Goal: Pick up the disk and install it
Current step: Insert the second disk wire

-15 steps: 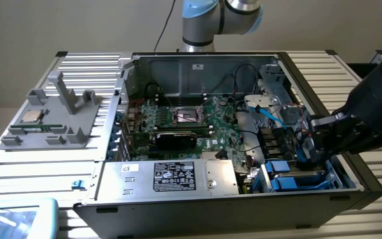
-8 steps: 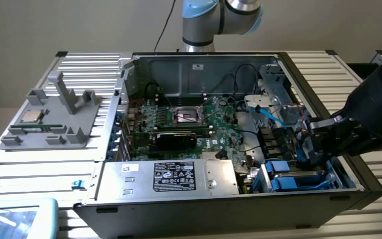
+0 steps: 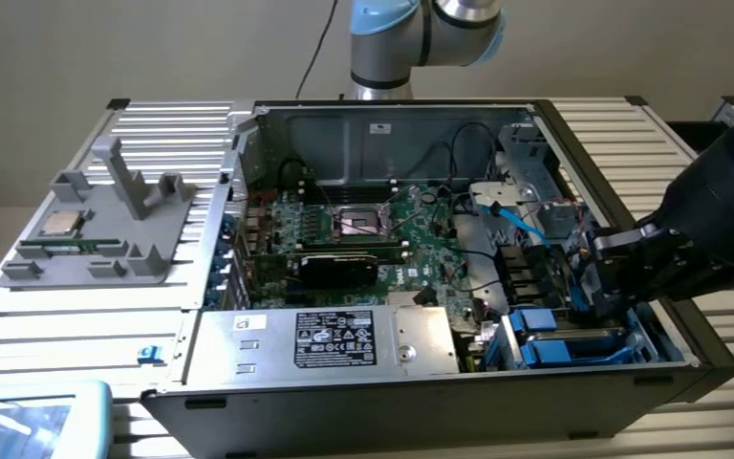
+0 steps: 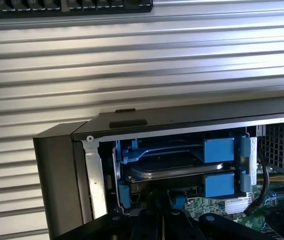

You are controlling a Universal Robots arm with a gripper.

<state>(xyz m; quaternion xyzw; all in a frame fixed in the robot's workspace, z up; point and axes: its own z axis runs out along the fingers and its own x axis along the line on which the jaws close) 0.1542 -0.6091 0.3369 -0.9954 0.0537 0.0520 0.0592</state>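
Seating disk (image 4: 174, 169) | sits in blue drive bay (image 3: 572, 344) at case (image 3: 380, 402) corner, exterior view's right | gripper (image 3: 610, 273) fingers pressed together, at its edge | push straight along rails, keep level, avoid cable (image 4: 261, 192)

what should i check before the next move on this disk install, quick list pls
1. Claw shut: ok; it sits low at the drive bay in the exterior view.
2. Disk in the blue carrier frame inside the bay: ok, in the wrist view it lies level between the blue rails.
3. Disk fully seated and latched: cannot tell, its rear connection is hidden.
4. Blue cable away from the claw: no, it runs right beside it at the drive bay.
5. Black cable beside the bay clear of the carrier: cannot tell.
6. Claw gripping the disk: no.
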